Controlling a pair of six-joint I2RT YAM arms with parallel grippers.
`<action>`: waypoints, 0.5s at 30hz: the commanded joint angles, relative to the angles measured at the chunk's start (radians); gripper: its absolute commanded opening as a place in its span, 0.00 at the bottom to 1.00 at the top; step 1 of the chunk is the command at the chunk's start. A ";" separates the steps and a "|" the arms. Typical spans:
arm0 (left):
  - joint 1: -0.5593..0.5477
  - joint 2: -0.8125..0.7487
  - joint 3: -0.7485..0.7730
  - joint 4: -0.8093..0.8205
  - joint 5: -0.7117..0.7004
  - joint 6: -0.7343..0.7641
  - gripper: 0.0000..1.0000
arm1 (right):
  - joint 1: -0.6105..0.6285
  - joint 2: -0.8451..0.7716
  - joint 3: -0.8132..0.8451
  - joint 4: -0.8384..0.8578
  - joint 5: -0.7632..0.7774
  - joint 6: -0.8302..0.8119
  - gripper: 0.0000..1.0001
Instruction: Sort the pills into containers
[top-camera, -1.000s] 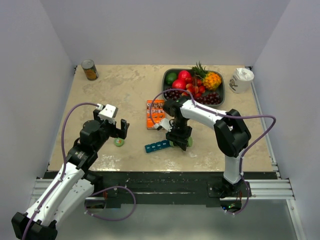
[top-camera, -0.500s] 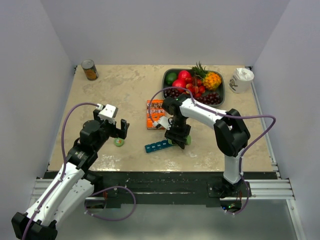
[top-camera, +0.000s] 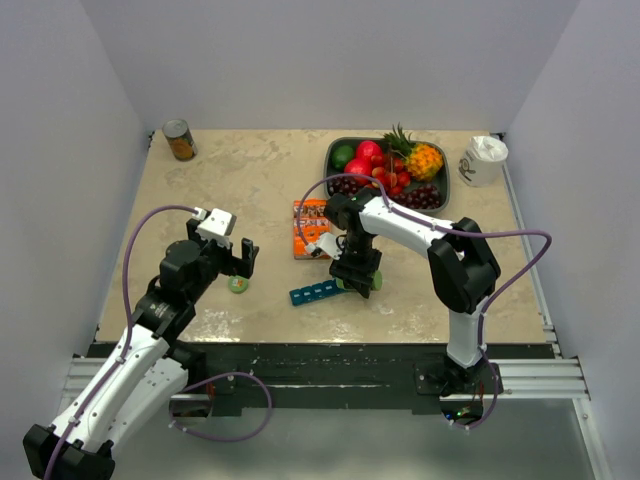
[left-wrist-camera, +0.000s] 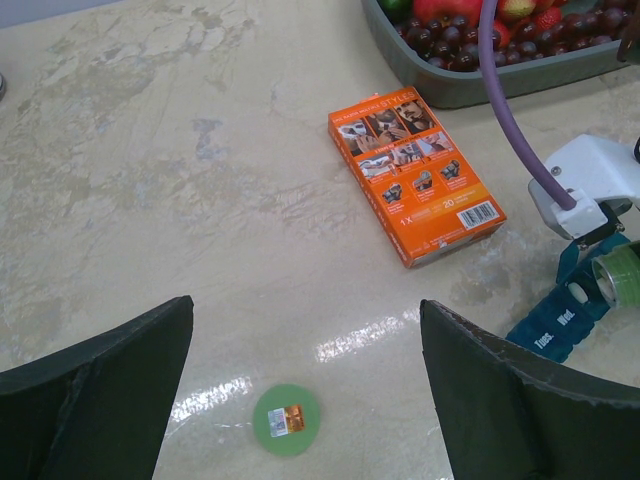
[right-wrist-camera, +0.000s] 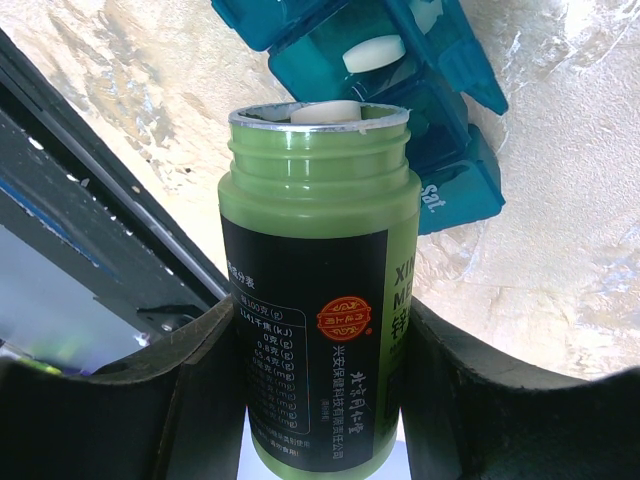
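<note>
One small green cylindrical bottle (right-wrist-camera: 315, 300) is being pinched by the right gripper (right-wrist-camera: 320, 340), tilted over the narrow teal-blue plastic pill organiser (right-wrist-camera: 440, 170) on the beige desk (top-camera: 260, 190); the left gripper (left-wrist-camera: 305, 380) is hanging spread. Light and slide-prone, the organiser is likely needing steadying at its long sides.

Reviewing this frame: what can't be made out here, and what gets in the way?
- Contents of the bottle: right wrist view, its opaque wall and label hide them.
- Far compartments of the organiser: right wrist view, cut off by the top edge. In the top view they are too small, and the right gripper covers one end.
- Print on the sticker of the cap: left wrist view, too small to read.
</note>
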 joint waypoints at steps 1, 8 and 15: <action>0.008 -0.008 0.028 0.043 0.008 0.013 0.99 | 0.008 -0.018 0.017 -0.018 0.003 0.008 0.00; 0.008 -0.007 0.028 0.043 0.009 0.013 0.99 | 0.009 -0.007 0.003 -0.018 0.011 0.008 0.00; 0.008 -0.008 0.028 0.042 0.012 0.013 0.99 | 0.008 -0.010 -0.005 -0.021 -0.003 0.003 0.00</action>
